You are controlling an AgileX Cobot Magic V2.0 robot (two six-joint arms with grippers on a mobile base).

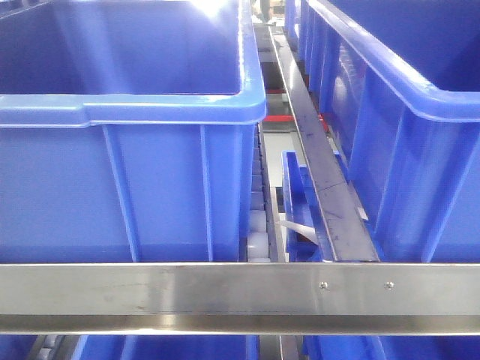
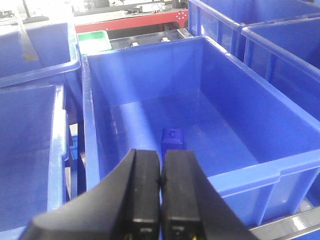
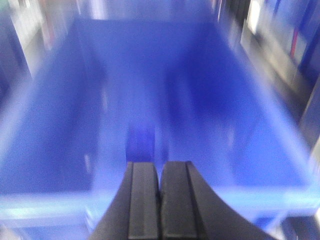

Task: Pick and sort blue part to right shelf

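Observation:
A small blue part [image 2: 171, 140] lies on the floor of a large blue crate [image 2: 280, 172], just beyond my left gripper [image 2: 161, 156], whose black fingers are shut with nothing between them. In the blurred right wrist view, my right gripper [image 3: 160, 165] is shut too and hovers over the near rim of a blue crate [image 3: 45, 200]. A darker blue block [image 3: 141, 142] shows on that crate's floor just past the fingertips. The right shelf's steel front rail [image 1: 225, 289] crosses the front view below two blue crates [image 1: 127, 112], with white rollers [image 1: 259, 225] between them. Neither gripper shows in the front view.
More blue crates [image 2: 30, 150] stand on both sides in the left wrist view. A steel divider rail [image 1: 315, 150] and a narrow blue piece [image 1: 296, 202] run between the crates. A green tray [image 2: 92, 41] and a red frame [image 2: 130, 21] lie behind.

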